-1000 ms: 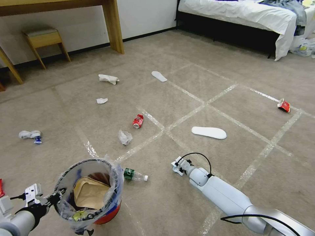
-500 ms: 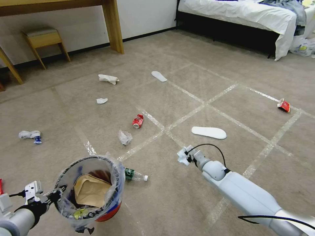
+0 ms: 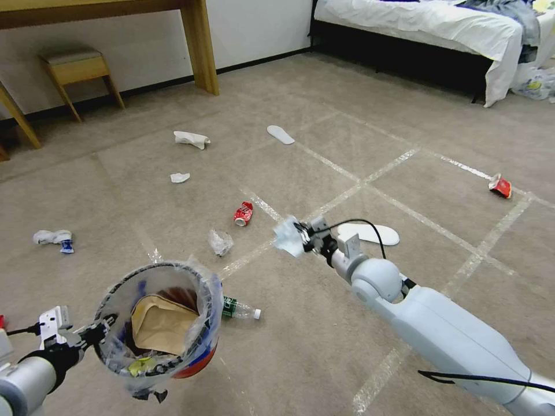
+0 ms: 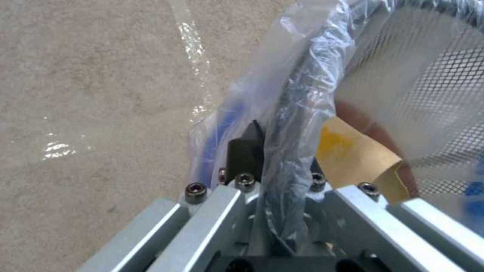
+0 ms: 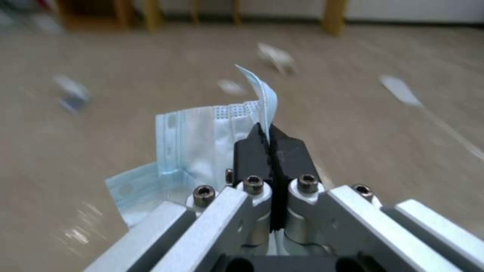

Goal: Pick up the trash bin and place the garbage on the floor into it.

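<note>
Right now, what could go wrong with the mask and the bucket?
The right gripper pinches only a thin edge of the face mask, so it might slip out before reaching the bin. The left gripper holds the trash bin by one side of its rim, tilted, so the brown paper bag inside could spill.

Pale grey arms, black cables, black-tipped aluminium pincer.

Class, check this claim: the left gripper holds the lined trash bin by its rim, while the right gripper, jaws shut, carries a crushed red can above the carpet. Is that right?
Not quite. The right gripper carries a pale blue face mask, not a can; the right wrist view shows it pinched in the shut jaws. The crushed red can lies on the carpet. The rest stands: the left gripper holds the trash bin by its rim.
</note>
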Tool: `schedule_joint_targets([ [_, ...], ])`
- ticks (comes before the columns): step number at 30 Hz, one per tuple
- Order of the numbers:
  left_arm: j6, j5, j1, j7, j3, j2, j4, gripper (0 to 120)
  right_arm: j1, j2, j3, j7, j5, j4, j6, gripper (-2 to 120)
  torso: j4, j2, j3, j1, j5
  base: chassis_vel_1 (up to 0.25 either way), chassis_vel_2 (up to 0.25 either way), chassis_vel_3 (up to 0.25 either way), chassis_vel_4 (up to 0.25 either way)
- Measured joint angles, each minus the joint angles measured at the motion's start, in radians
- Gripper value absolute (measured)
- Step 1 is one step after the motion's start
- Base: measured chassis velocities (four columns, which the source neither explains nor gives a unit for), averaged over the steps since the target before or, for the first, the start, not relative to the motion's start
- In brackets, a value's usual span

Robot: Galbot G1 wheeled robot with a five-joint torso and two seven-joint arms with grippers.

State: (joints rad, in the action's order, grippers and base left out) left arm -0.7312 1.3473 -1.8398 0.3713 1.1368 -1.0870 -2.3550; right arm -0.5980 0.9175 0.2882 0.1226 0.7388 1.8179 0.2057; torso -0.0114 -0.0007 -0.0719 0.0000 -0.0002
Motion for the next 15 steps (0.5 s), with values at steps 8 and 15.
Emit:
schedule_joint_targets([
  [8,-0.003,0.011,0.005,0.007,-0.012,0.019,-0.011,1,0.049,0.014,0.023,-0.004,0.138,0.141,-0.038,0,-0.0001,0.0,0.0,0.0,0.0001,0.0,0.0,0.0,0.0],
  [15,-0.004,0.043,0.024,0.026,-0.033,0.042,-0.017,1,0.104,0.005,0.073,-0.018,0.225,0.235,-0.048,0,0.0001,0.0,0.0,0.0,0.0001,0.0,0.0,0.0,0.0],
])
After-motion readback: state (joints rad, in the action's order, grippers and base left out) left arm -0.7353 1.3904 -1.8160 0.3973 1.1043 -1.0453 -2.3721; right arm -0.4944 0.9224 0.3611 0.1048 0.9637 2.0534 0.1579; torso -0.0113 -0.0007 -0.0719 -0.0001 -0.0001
